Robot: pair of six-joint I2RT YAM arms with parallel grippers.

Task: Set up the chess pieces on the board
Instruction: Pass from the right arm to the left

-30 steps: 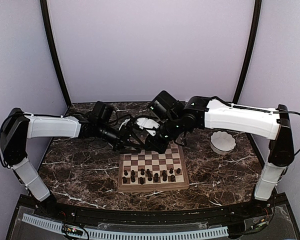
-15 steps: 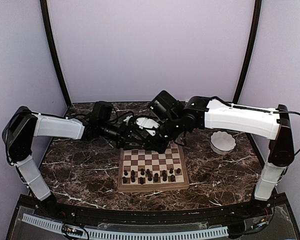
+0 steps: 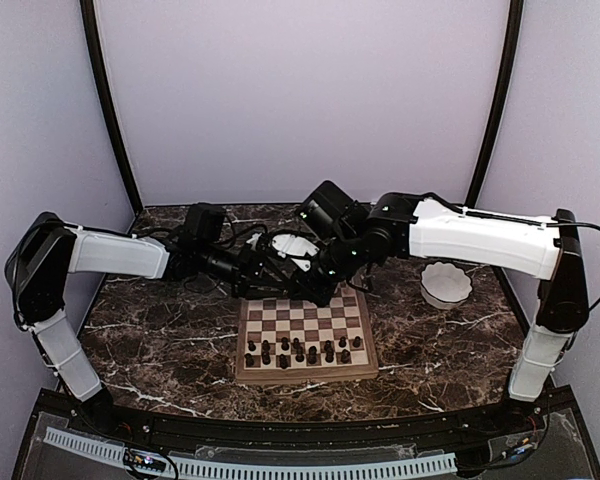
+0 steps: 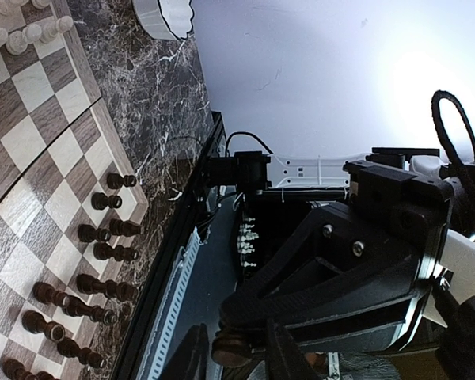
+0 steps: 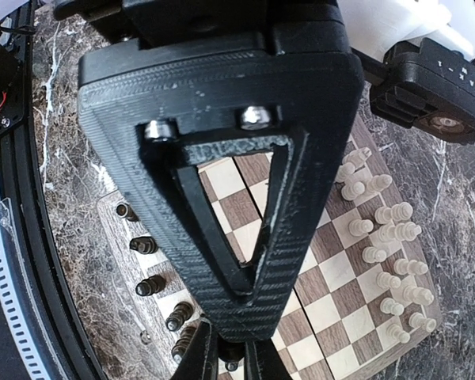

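Observation:
The board (image 3: pixel 305 372) lies mid-table, with dark brown chess pieces (image 3: pixel 300 350) lined along its near rows. Cream pieces (image 5: pixel 380 237) fill the far rows and are hidden under the arms in the top view. Both grippers meet above the board's far edge. My right gripper (image 5: pixel 232 356) is shut on a dark brown piece (image 5: pixel 233 366). My left gripper (image 4: pixel 237 336) faces it, with one finger on each side of that same piece (image 4: pixel 231 350). Its jaws are narrow, and a small gap shows on one side.
A white scalloped bowl (image 3: pixel 447 285) stands to the right of the board on the marble tabletop. In the right wrist view the left gripper's black triangular finger frame fills the middle. Black poles and lilac walls close in the table.
My left arm has reached to the right, up to the right gripper. Its jaws have narrowed around the dark piece held there. The right arm has stayed still.

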